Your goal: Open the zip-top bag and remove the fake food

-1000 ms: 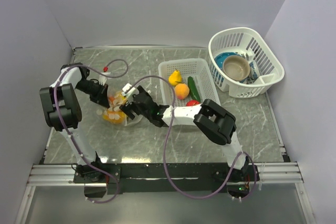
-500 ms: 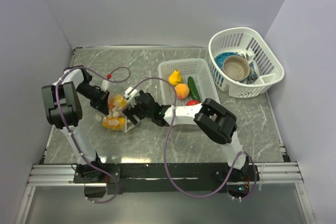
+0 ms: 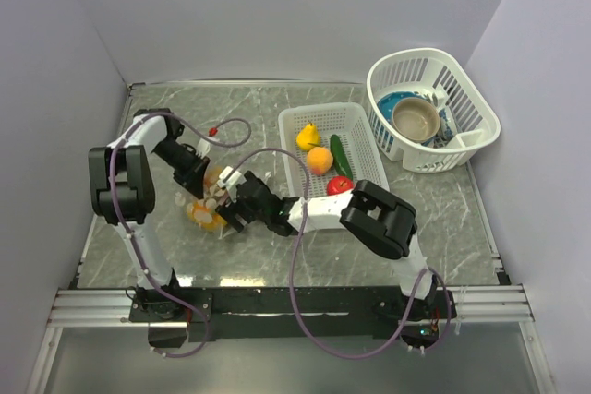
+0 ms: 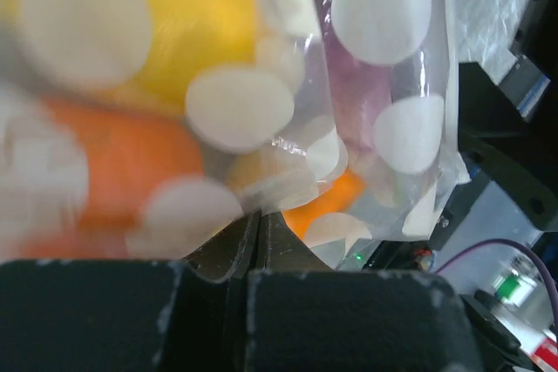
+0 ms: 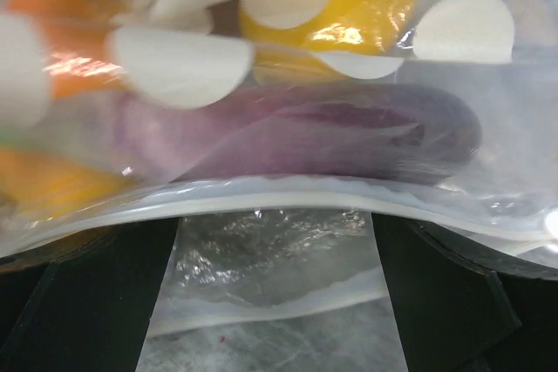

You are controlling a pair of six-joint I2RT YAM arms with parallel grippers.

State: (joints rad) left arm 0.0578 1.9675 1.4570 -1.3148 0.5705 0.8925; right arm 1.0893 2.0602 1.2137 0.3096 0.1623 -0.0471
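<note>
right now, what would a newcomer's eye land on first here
The polka-dot zip-top bag, bulging with orange and yellow fake food, lies left of centre on the table, with the left claw shut on its film and the right claw open at its zip edge. Right of that, bright toy fruit sits in the flat white basket.

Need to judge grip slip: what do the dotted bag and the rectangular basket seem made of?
The zip-top bag: thin, soft plastic film, clear and glossy, judging by its wrinkles, glare and see-through walls. The rectangular basket: probably rigid moulded plastic, white, with evenly latticed walls.
</note>
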